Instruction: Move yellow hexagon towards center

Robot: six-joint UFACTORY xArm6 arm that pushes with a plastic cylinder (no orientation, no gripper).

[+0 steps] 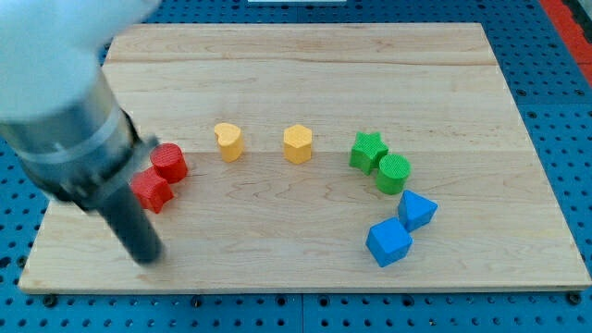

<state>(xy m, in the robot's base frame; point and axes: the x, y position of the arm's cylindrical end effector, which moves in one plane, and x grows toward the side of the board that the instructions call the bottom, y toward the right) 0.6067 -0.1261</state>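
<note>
Lowest on counter (277, 259): blue blocks (388, 242), my tip (145, 254) just below red star (151, 191). No gripper fitted. Farther up: yellow hexagon (297, 143), upright near mid-counter, no clear long axis, right of yellow heart (228, 141).

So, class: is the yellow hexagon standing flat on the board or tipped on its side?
Standing flat. The yellow hexagon shows its six-sided top face upward, sides vertical on the board; nothing touches it.

Two yellow blocks (228, 141), two red (170, 162), two green (368, 151), two blue (388, 242), on pale, seemingly wood-grained board (305, 74).
</note>
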